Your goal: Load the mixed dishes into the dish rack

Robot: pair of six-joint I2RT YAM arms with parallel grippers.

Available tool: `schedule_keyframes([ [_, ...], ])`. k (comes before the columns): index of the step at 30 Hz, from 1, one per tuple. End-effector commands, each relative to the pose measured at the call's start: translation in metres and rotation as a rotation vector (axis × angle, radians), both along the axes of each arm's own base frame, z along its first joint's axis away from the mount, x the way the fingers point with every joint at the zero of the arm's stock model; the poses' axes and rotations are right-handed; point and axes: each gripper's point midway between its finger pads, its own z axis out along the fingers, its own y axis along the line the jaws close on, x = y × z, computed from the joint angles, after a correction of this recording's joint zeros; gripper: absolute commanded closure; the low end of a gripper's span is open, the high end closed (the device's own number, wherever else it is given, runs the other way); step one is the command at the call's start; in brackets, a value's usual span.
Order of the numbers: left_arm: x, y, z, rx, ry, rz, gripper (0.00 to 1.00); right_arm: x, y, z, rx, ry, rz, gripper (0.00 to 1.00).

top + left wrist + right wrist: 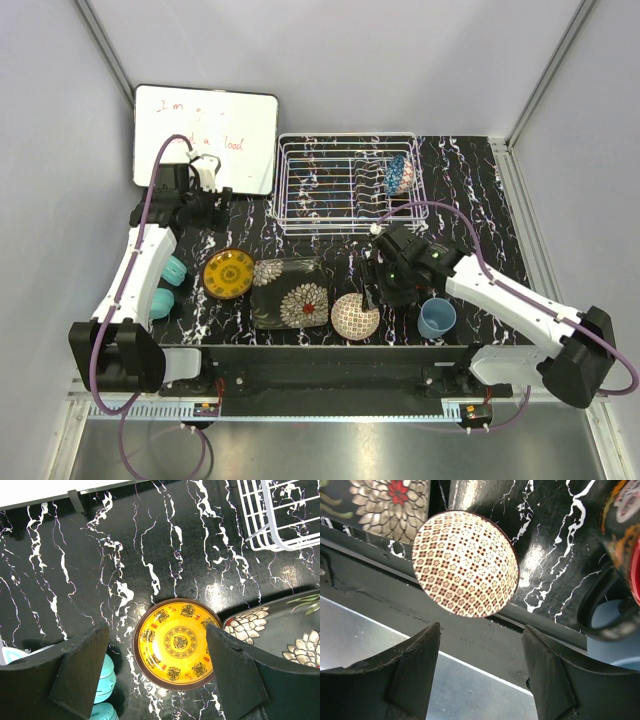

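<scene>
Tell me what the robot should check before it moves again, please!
1. Left jaws open and empty: ok.
2. Yellow plate flat, in line with the left jaws: ok.
3. Right jaws open and empty: ok.
4. Dish rack has free slots, only the blue bowl inside: ok.
5. Beige bowl well back from the table's near edge: not ok.
6. Black mug clear of the right arm: cannot tell, mostly hidden.

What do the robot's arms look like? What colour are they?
Both the left arm and the right arm have white links and black joints. A purple cable runs along each. Their fingers are black, chunky wedges.
</scene>
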Motion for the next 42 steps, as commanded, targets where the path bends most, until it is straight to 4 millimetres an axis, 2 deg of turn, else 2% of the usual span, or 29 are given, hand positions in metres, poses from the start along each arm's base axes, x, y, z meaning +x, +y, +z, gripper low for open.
schedule_keyframes([
  [1, 0.011, 0.004, 0.015, 0.019, -0.067, 0.002, 0.18, 0.002, 0.008, -0.020, -0.004, 0.001, -0.006, 0.27],
  [3, 0.012, 0.004, 0.017, 0.019, -0.070, 0.002, 0.19, 0.002, 0.004, -0.034, -0.040, 0.018, -0.018, 0.27],
  [6, 0.012, 0.005, 0.015, 0.018, -0.064, 0.002, 0.19, 0.005, 0.006, -0.045, -0.041, 0.015, -0.024, 0.27],
  [12, 0.012, 0.006, 0.009, 0.026, -0.048, 0.010, 0.19, 0.017, 0.015, -0.054, -0.027, -0.020, -0.029, 0.27],
  [15, 0.015, 0.006, 0.013, 0.026, -0.057, 0.009, 0.19, 0.017, 0.020, -0.061, -0.009, -0.015, -0.013, 0.27],
  [22, 0.015, 0.010, 0.020, 0.042, -0.076, 0.024, 0.19, 0.012, 0.014, -0.089, -0.070, 0.037, -0.003, 0.30],
  [24, 0.014, 0.010, 0.017, 0.039, -0.071, 0.029, 0.19, 0.013, 0.016, -0.090, -0.066, 0.039, 0.000, 0.31],
  [27, 0.011, 0.011, 0.014, 0.041, -0.069, 0.034, 0.19, 0.013, 0.017, -0.094, -0.073, 0.047, 0.002, 0.36],
  [31, 0.010, 0.013, 0.013, 0.049, -0.074, 0.037, 0.19, 0.012, 0.019, -0.099, -0.074, 0.063, -0.001, 0.52],
  [38, 0.011, 0.015, 0.013, 0.054, -0.080, 0.036, 0.19, 0.009, 0.016, -0.102, -0.080, 0.076, -0.019, 0.73],
  [42, 0.011, 0.015, 0.013, 0.056, -0.086, 0.034, 0.19, 0.007, 0.015, -0.108, -0.089, 0.092, -0.030, 0.77],
])
